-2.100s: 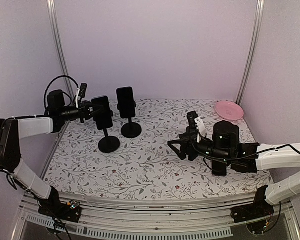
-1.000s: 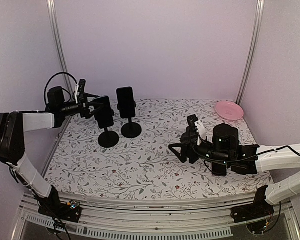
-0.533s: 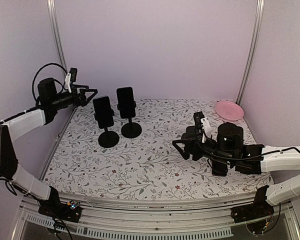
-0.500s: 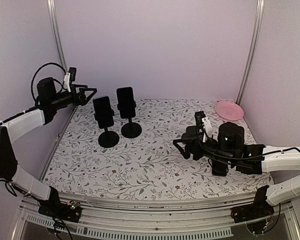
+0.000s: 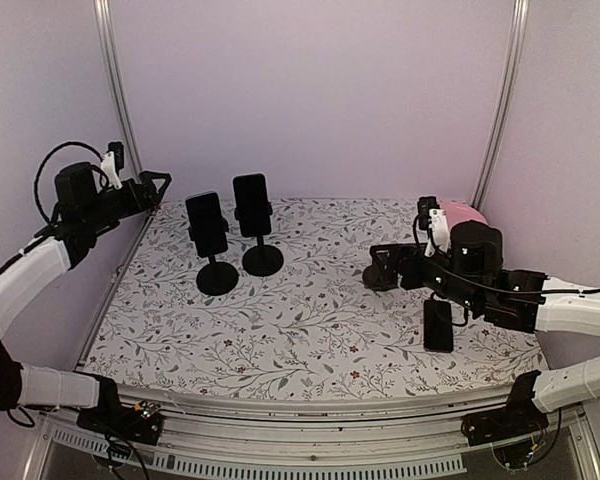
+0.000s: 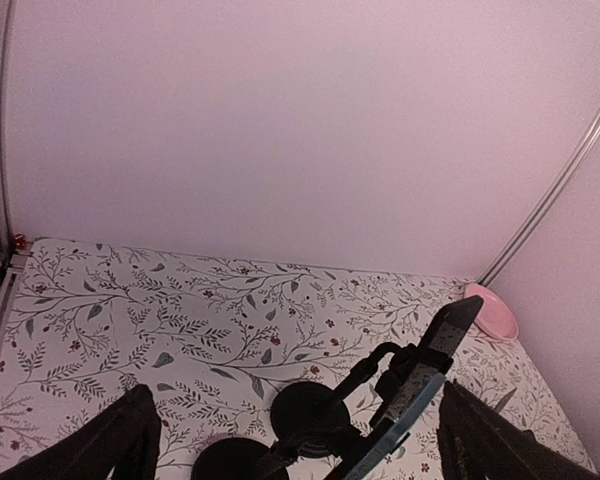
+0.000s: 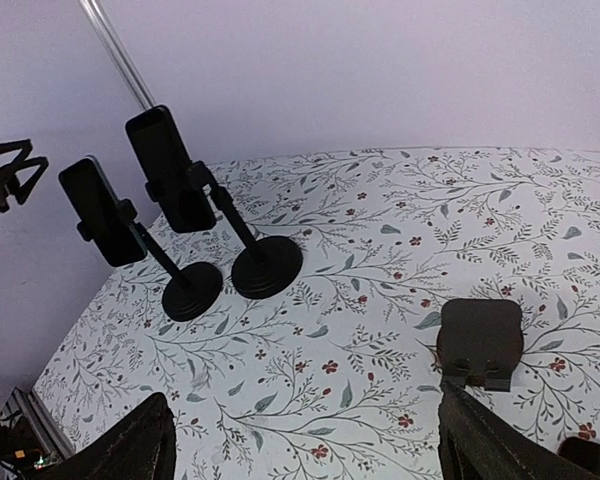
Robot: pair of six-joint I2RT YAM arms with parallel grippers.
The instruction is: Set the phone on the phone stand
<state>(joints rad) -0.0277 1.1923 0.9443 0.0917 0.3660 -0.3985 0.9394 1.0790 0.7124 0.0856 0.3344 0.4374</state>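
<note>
Two tall black phone stands stand at the back left, each with a black phone clamped on it: the left one (image 5: 208, 226) (image 7: 102, 210) and the right one (image 5: 252, 206) (image 7: 170, 166). In the left wrist view one of these phones (image 6: 420, 385) shows edge-on. My left gripper (image 5: 152, 188) (image 6: 295, 392) hangs open, up and left of them, holding nothing. Another black phone (image 5: 438, 325) lies flat on the table under my right arm. A low, empty black stand (image 5: 384, 274) (image 7: 480, 338) sits just ahead of my open right gripper (image 5: 394, 260) (image 7: 298, 400).
A pink plate (image 5: 472, 213) (image 6: 492, 312) sits at the back right corner, partly behind my right arm. Metal frame posts (image 5: 117, 100) rise at both back corners, with walls close on three sides. The tablecloth (image 5: 310, 320) has a floral print.
My left arm has pulled up and away to the left from the left phone stand. My right arm has lifted and drawn back right, uncovering the flat phone, and its jaws have widened.
</note>
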